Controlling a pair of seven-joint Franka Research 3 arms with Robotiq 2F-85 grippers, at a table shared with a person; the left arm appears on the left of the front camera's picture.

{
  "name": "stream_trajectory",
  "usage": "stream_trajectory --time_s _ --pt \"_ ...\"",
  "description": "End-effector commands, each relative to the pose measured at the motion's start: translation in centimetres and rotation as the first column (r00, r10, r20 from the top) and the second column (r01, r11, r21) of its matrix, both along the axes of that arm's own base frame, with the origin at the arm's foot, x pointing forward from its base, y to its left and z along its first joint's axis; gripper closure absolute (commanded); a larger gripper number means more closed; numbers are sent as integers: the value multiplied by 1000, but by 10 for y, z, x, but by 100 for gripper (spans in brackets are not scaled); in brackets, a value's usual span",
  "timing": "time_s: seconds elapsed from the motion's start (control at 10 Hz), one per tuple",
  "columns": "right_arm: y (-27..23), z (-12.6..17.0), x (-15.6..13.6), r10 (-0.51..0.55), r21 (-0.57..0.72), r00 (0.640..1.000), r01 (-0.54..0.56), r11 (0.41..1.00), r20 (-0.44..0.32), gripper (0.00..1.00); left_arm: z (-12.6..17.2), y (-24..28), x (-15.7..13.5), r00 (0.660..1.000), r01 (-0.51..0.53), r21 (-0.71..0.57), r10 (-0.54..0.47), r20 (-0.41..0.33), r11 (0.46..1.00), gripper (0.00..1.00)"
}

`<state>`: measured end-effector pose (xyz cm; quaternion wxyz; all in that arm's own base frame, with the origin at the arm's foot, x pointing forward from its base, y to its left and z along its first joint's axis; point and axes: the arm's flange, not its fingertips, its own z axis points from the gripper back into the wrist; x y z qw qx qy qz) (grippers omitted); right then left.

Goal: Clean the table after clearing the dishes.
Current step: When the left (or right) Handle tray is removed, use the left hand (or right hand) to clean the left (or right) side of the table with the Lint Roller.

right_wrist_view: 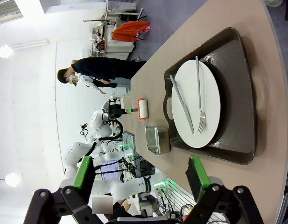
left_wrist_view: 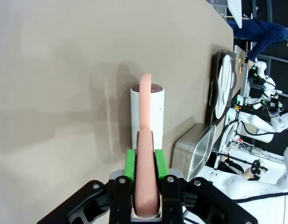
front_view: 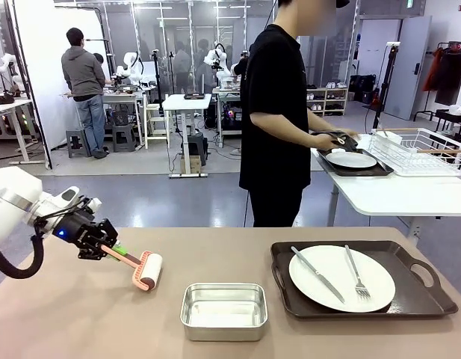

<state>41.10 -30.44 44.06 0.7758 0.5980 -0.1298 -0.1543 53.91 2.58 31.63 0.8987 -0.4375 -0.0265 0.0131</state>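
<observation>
**Counter** [front_view: 66, 314]: beige-brown matte top, near side of the scene.

**Left tool** [front_view: 110, 249]: seen at the counter's left end, low over the surface. Its jaws are pressed together on the pink handle of a lint roller [front_view: 148, 271]. In the left wrist view the green pads [left_wrist_view: 129, 163] are seen on both sides of the handle. The white roll is held out ahead of the fingers, low at the counter top. Whether it touches cannot be told.

**Right tool** [right_wrist_view: 139, 171]: jaws spread wide, nothing held between them. It is raised above the counter's right part.

**Steel pan** [front_view: 224, 310]: rectangular, set near the counter's front edge, between the lint roller and the tray.

**Tray** [front_view: 409, 299]: dark brown, handled, placed on the right part of the counter. On it is carried a round white plate [front_view: 333, 263]. A knife [front_view: 318, 275] and a fork [front_view: 355, 271] are laid on the plate, side by side.

**Second tray** [front_view: 364, 172]: set on a white counter [front_view: 394, 198] at the far right, beside a wire rack [front_view: 424, 149]. A second plate [front_view: 351, 159] lies on it. It is being handled by a person [front_view: 275, 112] in black.
</observation>
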Motion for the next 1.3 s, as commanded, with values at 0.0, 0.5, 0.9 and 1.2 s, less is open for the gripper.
stream_trajectory --time_s 0.0,0.5,0.9,1.2 --pt "1 3 -1 -2 2 1000 2 1000 5 0 -20 35 -14 999 -22 50 21 31 999 79" --pt "1 3 -1 -2 2 1000 2 1000 5 0 -17 128 -40 996 -87 38 86 20 995 79" --pt "1 3 -1 -2 2 1000 2 1000 5 0 -16 177 -60 981 -191 78 193 -16 978 79" --pt "1 3 -1 -2 2 1000 2 1000 5 0 -9 192 -69 968 -237 169 247 -41 957 79"
